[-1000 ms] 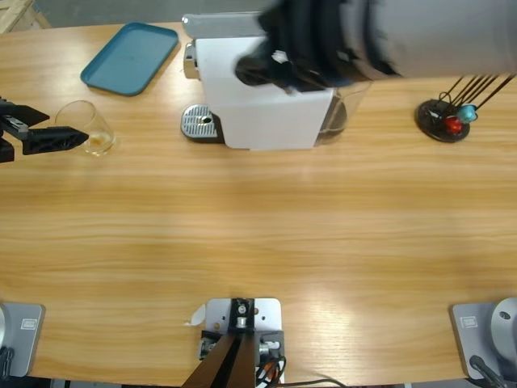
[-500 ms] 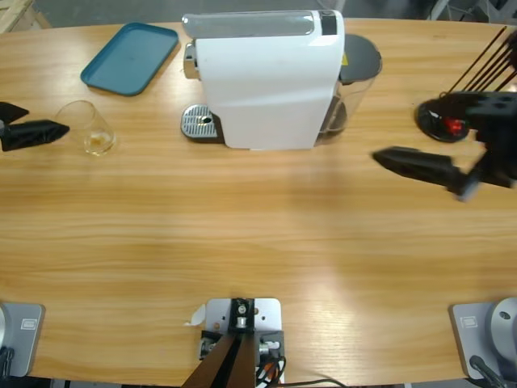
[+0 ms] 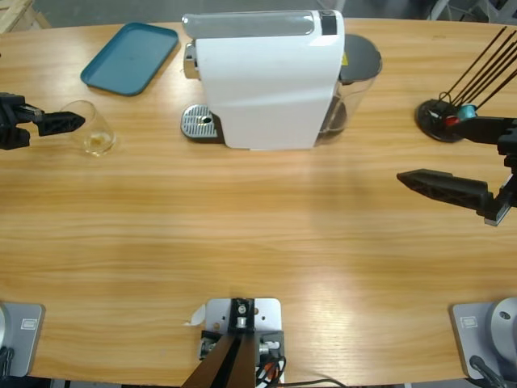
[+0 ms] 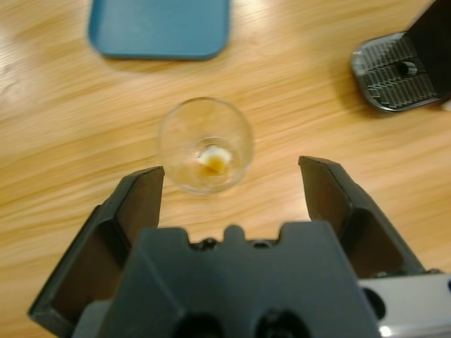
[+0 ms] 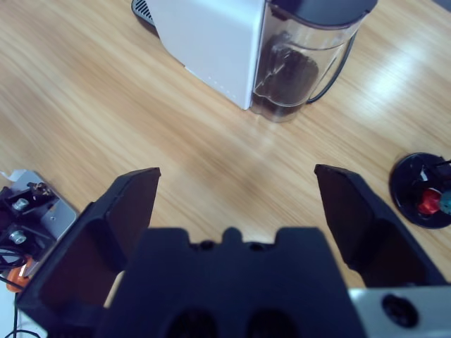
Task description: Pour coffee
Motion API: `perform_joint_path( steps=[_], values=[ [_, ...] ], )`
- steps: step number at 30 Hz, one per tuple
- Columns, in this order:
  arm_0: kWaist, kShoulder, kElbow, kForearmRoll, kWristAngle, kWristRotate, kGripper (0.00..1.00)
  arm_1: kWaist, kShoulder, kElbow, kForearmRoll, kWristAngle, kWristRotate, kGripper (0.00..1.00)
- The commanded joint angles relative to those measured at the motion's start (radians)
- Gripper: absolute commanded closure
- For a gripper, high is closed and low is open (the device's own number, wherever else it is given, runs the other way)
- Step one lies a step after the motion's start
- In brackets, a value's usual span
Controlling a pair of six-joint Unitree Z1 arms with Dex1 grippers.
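While both end effectors gape wide, the left end effector (image 4: 230,176) faces the tumbler (image 4: 205,144) near the table's edge.

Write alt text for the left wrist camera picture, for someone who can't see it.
The left gripper hangs open over a wooden table, a small clear glass tumbler just beyond its jaws with a thin layer of amber coffee in the bottom. A blue tray lies beyond it, a metal drip grate off to one side.

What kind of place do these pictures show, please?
Probably a robot test bench set up as a small coffee corner: a long wooden table with a white coffee machine, a capsule stand, a blue tray and a glass tumbler.
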Motion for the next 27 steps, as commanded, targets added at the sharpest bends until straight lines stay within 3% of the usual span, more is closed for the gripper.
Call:
perform_joint_path(
  steps=[1,18,23,27],
  values=[
    [0.01,0.069,0.04,-0.04,0.069,-0.012,0.165,-0.013,0.023,0.041,-0.013,0.028,0.004,0.018],
    [0.028,0.294,0.048,-0.211,0.031,-0.02,0.119,-0.015,0.008,0.058,-0.022,0.031,0.004,0.018],
    [0.048,0.317,0.049,-0.23,0.031,-0.011,0.014,-0.023,0.008,0.06,-0.023,0.037,0.001,0.014],
    [0.058,0.336,0.049,-0.257,0.025,-0.008,0.009,-0.034,0.008,0.061,-0.025,0.045,-0.004,0.0]
  ],
)
